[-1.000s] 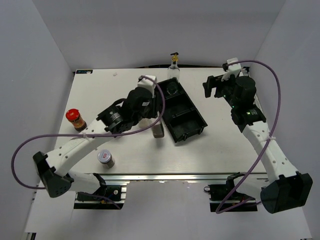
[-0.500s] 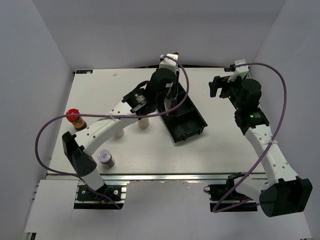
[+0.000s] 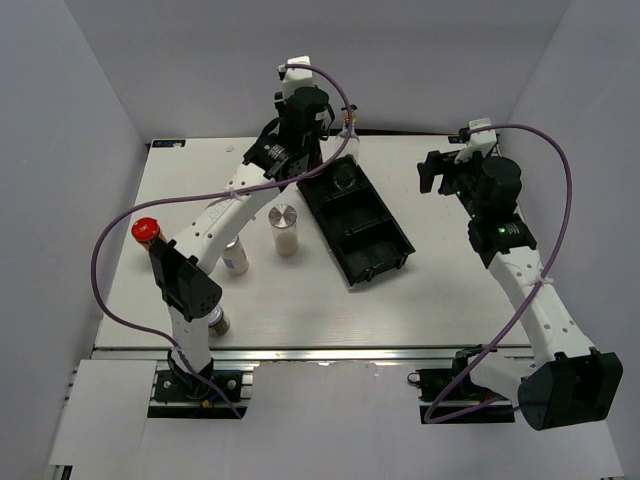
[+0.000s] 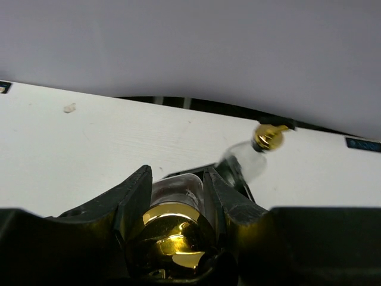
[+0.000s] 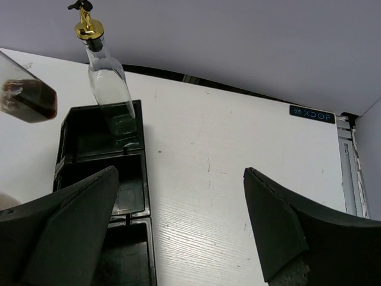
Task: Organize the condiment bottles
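Condiment bottles are split between tray, worktop and claw. One tall clear glass bottle with a gold pour spout stands upright in the far compartment, at the 12 o'clock end, of the black three-compartment plastic tray. The left claw is clamped on a second gold-spouted glass bottle, its fingers pressed to either side of the glass just below the spout. That bottle hangs tilted, with dark liquid in its base, at about 10 o'clock from the tray's far end. The right claw is spread wide and holds and touches nothing; it hovers over the white worktop at roughly 2 o'clock from the tray. At 9 o'clock from the tray stands a silver-lidded shaker jar with pale contents, with a small pale jar just beyond it and a red-capped dark jar near the left edge. Another silver-lidded jar sits at 7 o'clock, partly hidden by the left arm.
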